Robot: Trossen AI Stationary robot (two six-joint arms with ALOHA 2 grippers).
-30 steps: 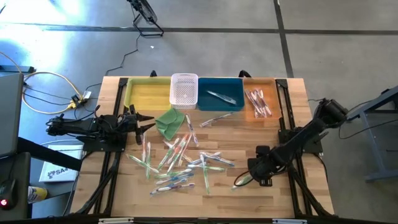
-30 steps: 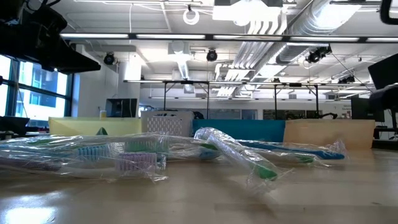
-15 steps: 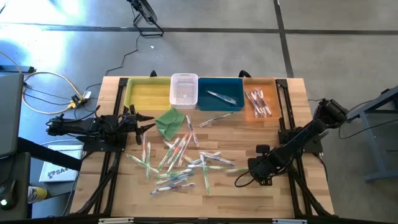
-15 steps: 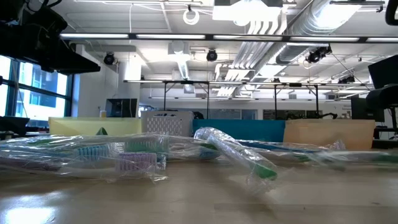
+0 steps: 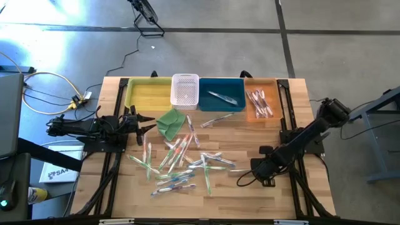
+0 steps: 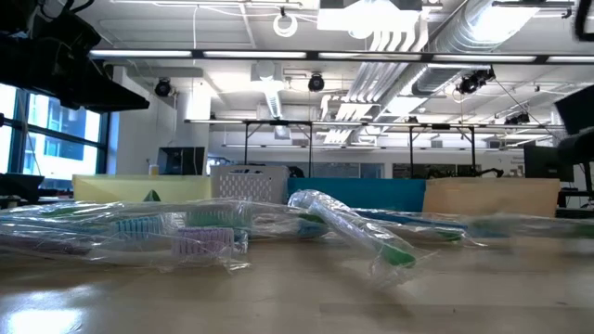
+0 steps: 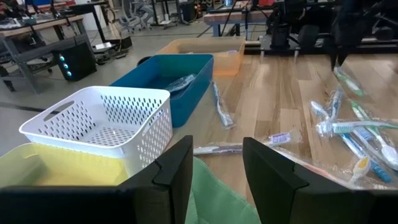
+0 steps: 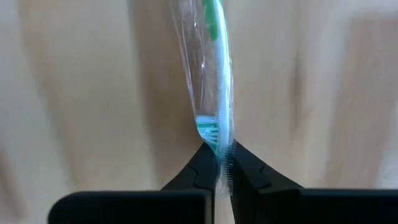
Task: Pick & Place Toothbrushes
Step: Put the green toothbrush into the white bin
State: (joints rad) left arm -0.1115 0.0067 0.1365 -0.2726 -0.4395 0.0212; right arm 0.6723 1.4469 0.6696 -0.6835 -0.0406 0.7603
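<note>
Right pincer (image 8: 219, 163) is clamped on the bristle end of a green toothbrush (image 8: 214, 74) low over the bench (image 5: 250, 134), handle running straight ahead of the fingertips toward the pile (image 5: 178, 162); left pincer (image 7: 214, 163) idles half-open, holding nothing, well apart.

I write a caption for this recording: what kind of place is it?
Probably a robotics lab or workshop: exposed ceiling ducts, a bare concrete floor, and workbenches beyond the wooden table.
</note>
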